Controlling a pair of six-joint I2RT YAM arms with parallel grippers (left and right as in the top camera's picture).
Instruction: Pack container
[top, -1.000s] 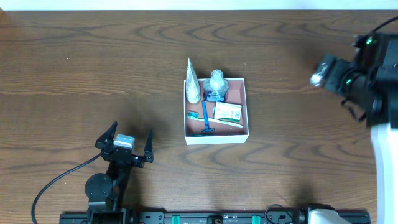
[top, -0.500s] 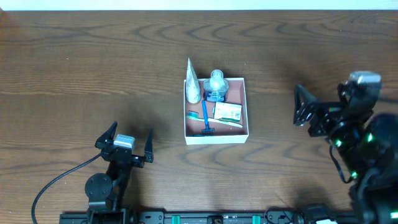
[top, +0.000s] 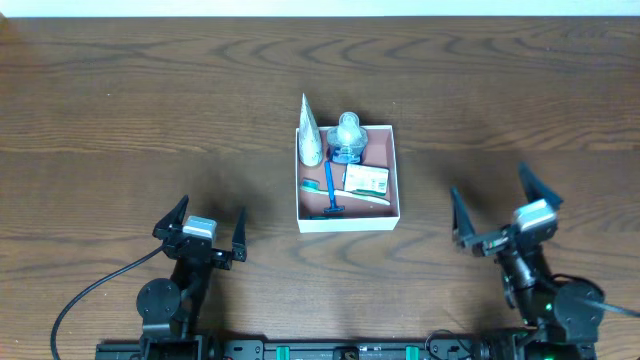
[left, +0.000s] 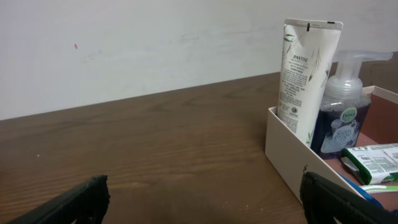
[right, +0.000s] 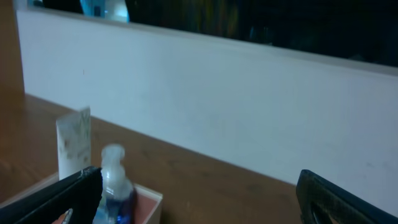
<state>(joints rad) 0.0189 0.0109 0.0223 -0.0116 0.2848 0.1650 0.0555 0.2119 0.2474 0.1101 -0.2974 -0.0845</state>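
Container (top: 348, 223) sits mid-table with a tube (top: 310, 135) in its 11 o'clock corner, a pump bottle (top: 347, 138) at 12, and a razor (top: 330, 195) and small box (top: 366, 180) lower down. Left gripper (top: 213, 206) is at 8 o'clock from it, right gripper (top: 487, 178) at 4. Both are spread wide with nothing in them.

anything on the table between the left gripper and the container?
Nothing visible. In the overhead view only bare table lies between the open left gripper and the container. The left wrist view agrees: bare wood runs right up to its white wall.
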